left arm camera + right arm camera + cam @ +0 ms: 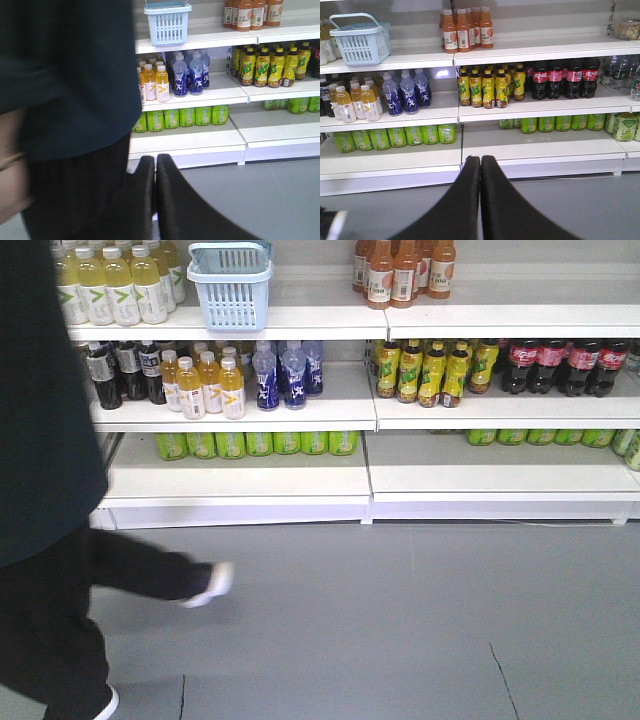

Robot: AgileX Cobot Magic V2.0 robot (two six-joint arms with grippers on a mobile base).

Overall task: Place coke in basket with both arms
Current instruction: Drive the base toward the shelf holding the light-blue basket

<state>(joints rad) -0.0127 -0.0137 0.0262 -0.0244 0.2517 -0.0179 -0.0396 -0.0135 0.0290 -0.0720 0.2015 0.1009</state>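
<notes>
Left fingers (172,200), right fingers (462,200) pressed together, empty; basket (362,47) well apart on top shelf (415,56).

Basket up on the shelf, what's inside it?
The basket sits on the top shelf. Nothing shows through its slots, and no view looks down in, so its bottom is hidden.

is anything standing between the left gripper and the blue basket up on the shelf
Partly: a person in dark clothes crowds the left side, right beside the line from the left gripper to the basket, which itself shows unblocked.
</notes>
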